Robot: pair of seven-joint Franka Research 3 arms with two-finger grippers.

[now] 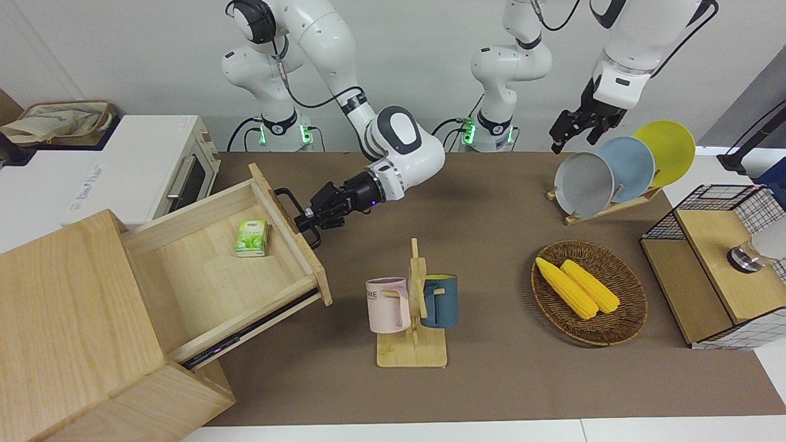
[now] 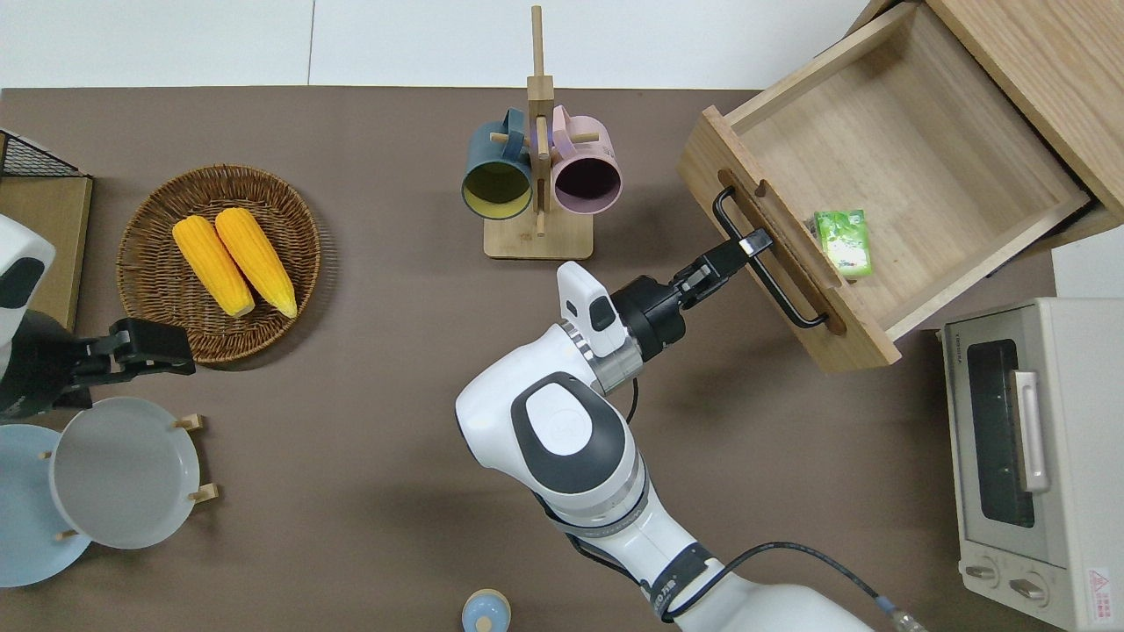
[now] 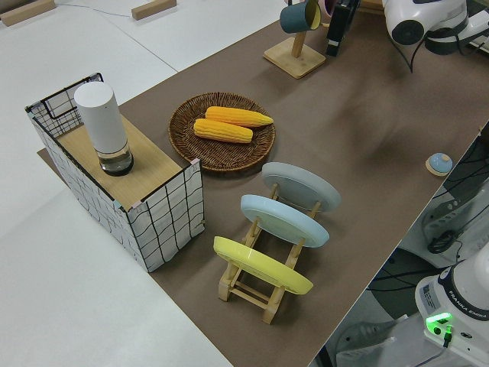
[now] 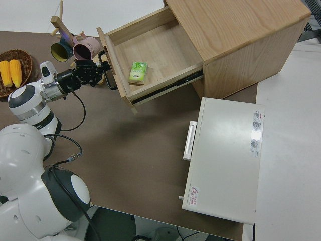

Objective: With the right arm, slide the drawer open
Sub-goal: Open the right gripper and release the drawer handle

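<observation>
Brown table (image 1: 491, 380): drawer (image 2: 887, 175) stands pulled well out of the wooden cabinet (image 1: 73, 319) at the right arm's end. Right gripper (image 2: 746, 246) fingers clamped on its black handle (image 2: 768, 272). Left arm parked; its fingers — open.

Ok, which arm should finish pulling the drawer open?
The right. Its gripper is already at the drawer's black handle, fingers around the bar. The left arm is parked at the table's opposite end, away from the cabinet.

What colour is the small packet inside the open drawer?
Green and white. The packet lies in the drawer, clearest in the overhead view.
</observation>
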